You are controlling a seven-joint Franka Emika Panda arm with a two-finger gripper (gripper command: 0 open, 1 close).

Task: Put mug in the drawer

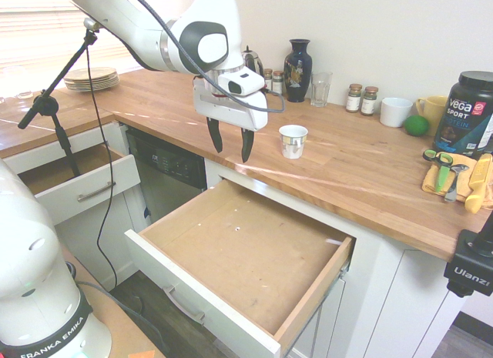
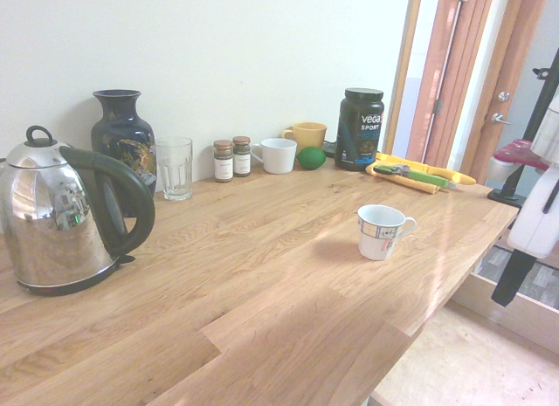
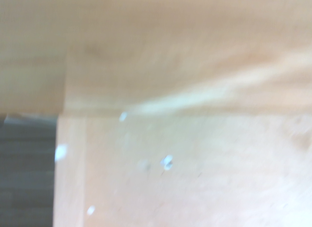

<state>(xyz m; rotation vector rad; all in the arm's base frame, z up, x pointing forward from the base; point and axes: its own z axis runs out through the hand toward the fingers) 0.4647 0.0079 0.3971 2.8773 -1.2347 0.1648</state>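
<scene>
Mug (image 1: 293, 142) stands upright on the wooden counter (image 1: 362, 162), at three o'clock from the gripper (image 1: 230, 156) in the first exterior view. Wide apart and empty, the gripper's fingers point down.

First exterior view: bright, washed-out daylight; the blinds (image 1: 27, 27) at the picture's left edge glow nearly white, and a pale streak of light crosses my wooden countertop (image 1: 347, 165). Second exterior view: soft light, with a faint shadow beside the mug (image 2: 381, 232) and bright reflections on the steel kettle (image 2: 57, 218). Wrist view: my close-up is blurred throughout, its wood grain smeared, with whitish glare toward one corner.
</scene>
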